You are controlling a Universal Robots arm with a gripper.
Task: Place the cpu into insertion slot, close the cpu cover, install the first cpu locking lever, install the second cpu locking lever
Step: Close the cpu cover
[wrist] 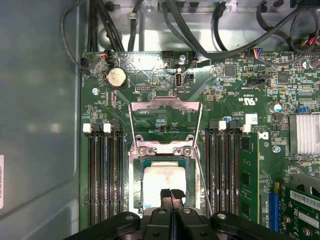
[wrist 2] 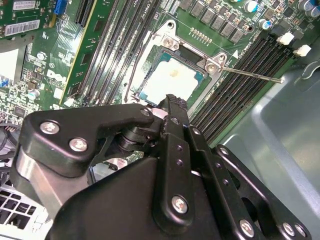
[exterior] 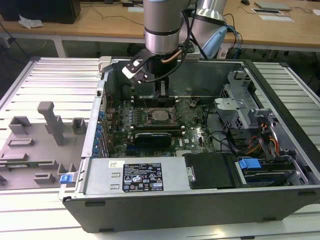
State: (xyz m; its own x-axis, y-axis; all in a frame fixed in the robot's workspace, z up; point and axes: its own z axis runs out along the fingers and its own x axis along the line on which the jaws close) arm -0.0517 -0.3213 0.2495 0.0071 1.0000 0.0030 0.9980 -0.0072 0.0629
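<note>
Black gripper (wrist: 172,196) fingers are pressed together in both wrist views, with nothing seen between them. Their tips hang over one edge of the cpu (wrist: 161,176), and whether they touch it I cannot tell. That pale chip lies inside the insertion slot (wrist: 141,165) on the green board (wrist: 150,65). The cpu cover (wrist: 165,104) stands tilted open at the slot's edge; a thin locking lever (wrist 2: 252,75) juts out beside it. The open computer case (exterior: 280,90) holds the board — a white label (exterior: 143,178) with dark print lies on its grey metal box (exterior: 100,175).
</note>
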